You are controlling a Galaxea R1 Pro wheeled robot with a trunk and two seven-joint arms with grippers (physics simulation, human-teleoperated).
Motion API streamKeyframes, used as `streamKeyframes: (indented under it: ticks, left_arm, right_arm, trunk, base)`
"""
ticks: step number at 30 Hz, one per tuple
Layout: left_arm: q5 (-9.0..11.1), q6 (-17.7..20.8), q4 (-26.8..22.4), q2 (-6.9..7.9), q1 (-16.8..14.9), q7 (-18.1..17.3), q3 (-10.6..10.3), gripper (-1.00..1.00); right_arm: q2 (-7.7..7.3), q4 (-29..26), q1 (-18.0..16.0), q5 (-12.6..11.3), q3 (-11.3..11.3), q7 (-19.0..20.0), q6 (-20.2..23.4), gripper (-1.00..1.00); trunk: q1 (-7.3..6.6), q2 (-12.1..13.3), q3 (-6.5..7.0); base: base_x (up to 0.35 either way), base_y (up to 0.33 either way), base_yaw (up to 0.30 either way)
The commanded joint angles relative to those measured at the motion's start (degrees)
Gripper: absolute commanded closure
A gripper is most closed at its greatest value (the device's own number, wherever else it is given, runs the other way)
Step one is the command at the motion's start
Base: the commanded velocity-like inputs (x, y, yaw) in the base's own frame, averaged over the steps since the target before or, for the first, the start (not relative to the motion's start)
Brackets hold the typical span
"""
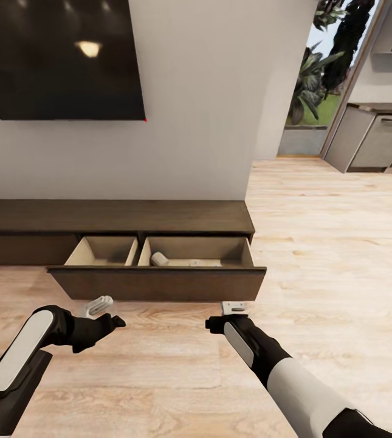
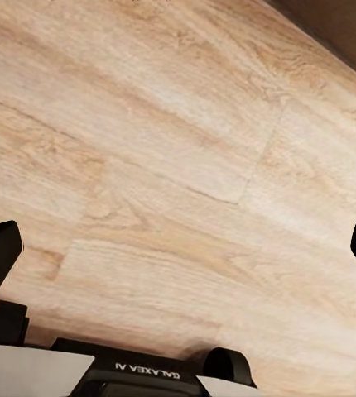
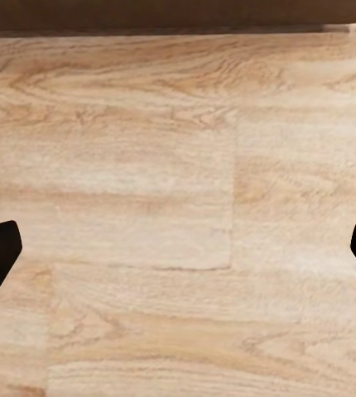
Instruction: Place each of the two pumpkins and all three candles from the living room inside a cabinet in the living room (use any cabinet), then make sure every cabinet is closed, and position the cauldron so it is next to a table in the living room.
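Okay, cabinet (image 1: pixel 116 216) drawer (image 1: pixel 159 283) open, candles (image 1: pixel 159 259) inside; my left hand (image 1: pixel 101 307) and right hand (image 1: pixel 233 309) just before it, both wide, empty. Risk: shoving off-centre jams it.

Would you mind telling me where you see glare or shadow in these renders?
Head view: a ceiling light glares on the black TV, and the open drawer shades the floor beneath. Both wrist views: evenly lit plank floor, with a dark band at one edge.

cabinet (image 1: pixel 110 216): dark matt wood | floor (image 1: pixel 317 243): pale grained planks
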Motion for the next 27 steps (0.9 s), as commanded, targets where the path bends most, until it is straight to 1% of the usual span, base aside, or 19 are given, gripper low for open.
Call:
streamKeyframes:
  ticks: [1,11,13,15,18,19,20,21,24,25,27]
  left_arm:
    - [0.23,0.11,-0.02,0.04,-0.05,0.59,-0.06,-1.0]
    - [-0.58,0.11,0.11,0.1,-0.05,0.1,-0.06,-1.0]
    - [-1.56,0.11,0.13,0.05,-0.08,0.08,-0.09,-1.0]
    - [-4.33,0.11,0.15,-0.26,-0.12,-0.02,-0.13,-1.0]
    - [-9.39,0.12,0.23,-1.52,-0.13,-0.21,-0.14,-1.0]
    - [-10.13,0.12,0.24,-1.7,-0.13,-0.23,-0.14,-1.0]
    - [-11.57,0.1,0.26,-1.99,-0.14,-0.25,-0.15,-1.0]
    - [-12.18,0.08,0.27,-2.13,-0.14,-0.26,-0.15,-1.0]
    - [-15.38,-0.29,0.35,-3.1,-0.14,-0.28,-0.21,-1.0]
    - [-15.91,-0.33,0.35,-3.28,-0.14,-0.3,-0.21,-1.0]
    - [-17.82,-0.44,0.37,-3.84,-0.14,-0.34,-0.26,-1.0]
  right_arm:
    - [-0.04,-0.1,-0.05,-0.59,0.31,-0.57,0.12,-1.0]
    - [-0.04,-0.11,-0.05,-0.58,0.31,-0.7,-0.3,-1.0]
    - [-0.03,-0.11,-0.05,-0.58,0.31,-0.72,-0.33,-1.0]
    - [-0.03,-0.11,-0.05,-0.58,0.3,-0.73,-0.34,-1.0]
    - [-0.04,-0.1,-0.05,-0.58,0.29,-0.73,-0.4,-1.0]
    - [-0.04,-0.08,-0.05,-0.58,0.29,-0.73,-0.4,-1.0]
    - [-0.04,-0.06,-0.05,-0.58,0.28,-0.73,-0.42,-1.0]
    - [-0.04,-0.05,-0.05,-0.58,0.29,-0.73,-0.44,-1.0]
    - [-0.04,-0.03,-0.05,-0.58,0.3,-0.73,-0.58,-1.0]
    - [-0.04,-0.03,-0.05,-0.58,0.3,-0.73,-0.6,-1.0]
    - [-0.04,-0.03,-0.05,-0.56,0.31,-0.73,-0.73,-1.0]
  trunk:
    - [0.22,-0.44,-0.23]
    - [2.42,-4.45,-2.03]
    - [2.86,-5.25,-2.39]
    - [3.3,-6.06,-2.75]
    - [3.96,-7.26,-3.28]
    - [4.17,-7.66,-3.46]
    - [4.39,-8.06,-3.64]
    - [4.61,-8.46,-3.82]
    - [5.27,-9.67,-4.36]
    - [5.49,-10.07,-4.54]
    - [5.93,-10.87,-4.9]
  base:
    - [0.0,0.0,0.0]
    - [0.0,0.0,0.0]
    - [0.0,0.0,0.0]
    - [0.0,0.0,0.0]
    - [0.0,0.0,0.0]
    - [0.0,0.0,0.0]
    - [0.0,0.0,0.0]
    - [0.0,0.0,0.0]
    - [0.0,0.0,0.0]
    - [0.0,0.0,0.0]
    - [0.0,0.0,0.0]
